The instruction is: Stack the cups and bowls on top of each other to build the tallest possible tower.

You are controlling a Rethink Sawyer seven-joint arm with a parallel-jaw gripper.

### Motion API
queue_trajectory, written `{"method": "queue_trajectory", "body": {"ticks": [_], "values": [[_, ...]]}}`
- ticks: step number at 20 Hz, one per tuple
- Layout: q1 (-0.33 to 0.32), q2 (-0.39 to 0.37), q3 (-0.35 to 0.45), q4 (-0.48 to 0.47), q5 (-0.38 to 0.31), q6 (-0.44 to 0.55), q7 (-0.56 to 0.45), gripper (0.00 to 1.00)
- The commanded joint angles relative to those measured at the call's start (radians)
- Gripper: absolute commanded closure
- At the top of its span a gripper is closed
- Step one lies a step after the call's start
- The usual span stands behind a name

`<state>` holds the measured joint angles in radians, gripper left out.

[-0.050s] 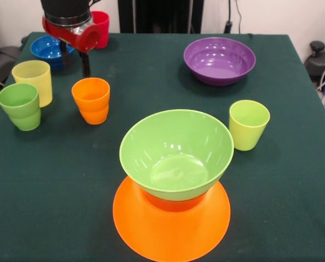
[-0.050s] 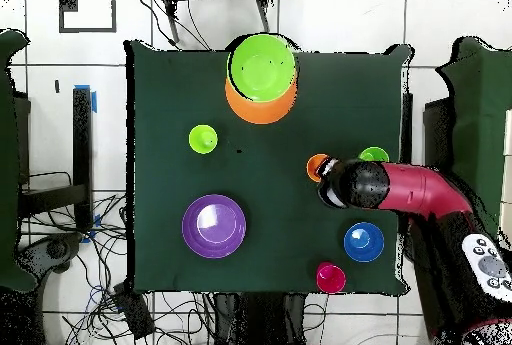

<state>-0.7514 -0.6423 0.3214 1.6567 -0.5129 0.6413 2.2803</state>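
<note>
On the desk [image 1: 53, 207], the tower [image 1: 173, 180] near one edge is a green bowl [image 1: 176, 153] on a small red-orange bowl [image 1: 173, 203] on an upturned large orange bowl [image 1: 170, 229]. The claw [image 1: 75, 63] hangs just behind the orange cup [image 1: 91, 100]; it is open and empty. The purple bowl [image 1: 220, 60] sits well apart, toward the opposite corner.

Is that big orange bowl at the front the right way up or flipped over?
Flipped over. The orange bowl flares widest at the table, and the green bowl sits upright on top of it.

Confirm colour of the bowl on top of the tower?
Lime green bowl, upright on the tower; clearest in the front view.
</note>
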Motion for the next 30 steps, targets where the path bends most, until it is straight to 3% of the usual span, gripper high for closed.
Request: {"method": "queue_trajectory", "body": {"ticks": [1,17,30], "values": [[0.024,-0.017,0.055,0.103,-0.024,0.069,-0.163,0.0],[0.055,-0.034,0.028,0.354,-0.009,-0.115,0.021,0.0],[0.113,0.011,-0.036,0.447,-0.036,-0.281,0.089,0.0]]}}
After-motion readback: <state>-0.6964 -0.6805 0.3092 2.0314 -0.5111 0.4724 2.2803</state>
